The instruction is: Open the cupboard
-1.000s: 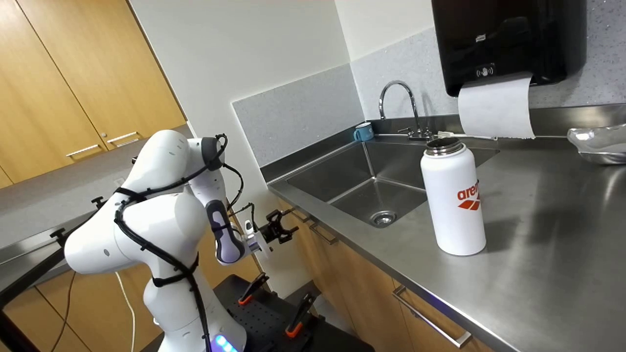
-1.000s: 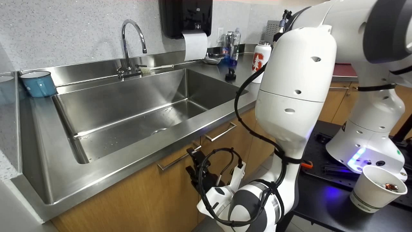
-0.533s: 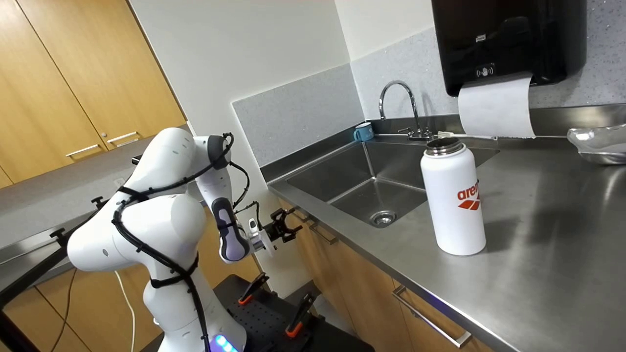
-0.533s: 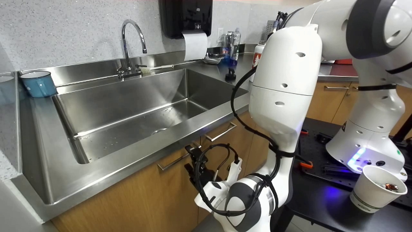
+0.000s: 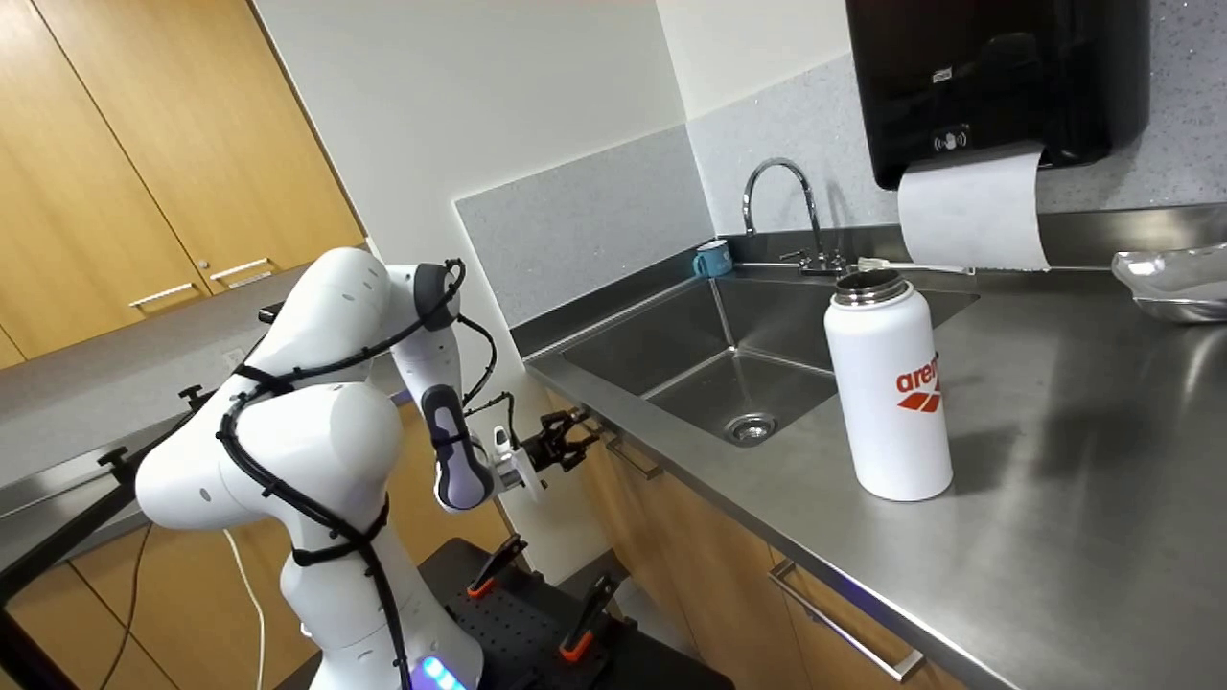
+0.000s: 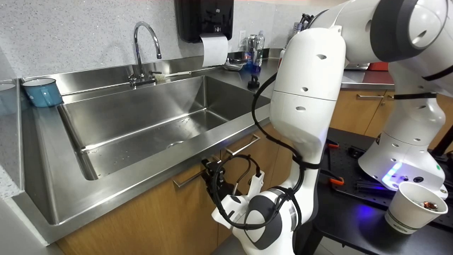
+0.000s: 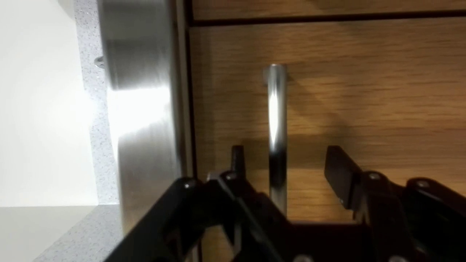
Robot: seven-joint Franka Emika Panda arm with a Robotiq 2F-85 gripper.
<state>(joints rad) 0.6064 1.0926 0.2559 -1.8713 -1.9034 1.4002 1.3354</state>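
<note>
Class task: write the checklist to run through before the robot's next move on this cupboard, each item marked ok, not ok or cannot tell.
Black hinged fingers apart: ok.
Slim silver metal bar handle between them in the wrist view: ok.
Handle gripped: not ok; gaps show on both sides.
Fingers far enough forward to close around the handle: cannot tell.
Brown wooden cupboard door closed: ok.

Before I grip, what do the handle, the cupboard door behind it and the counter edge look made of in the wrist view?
Handle: metal, probably steel, smooth and shiny; a bright highlight runs along it.
Cupboard door: wood, veneer or woodgrain laminate, I can't tell which; fine brown grain, little shine.
Counter edge: metal, likely stainless steel, satin; grey with blurred glare.
</note>
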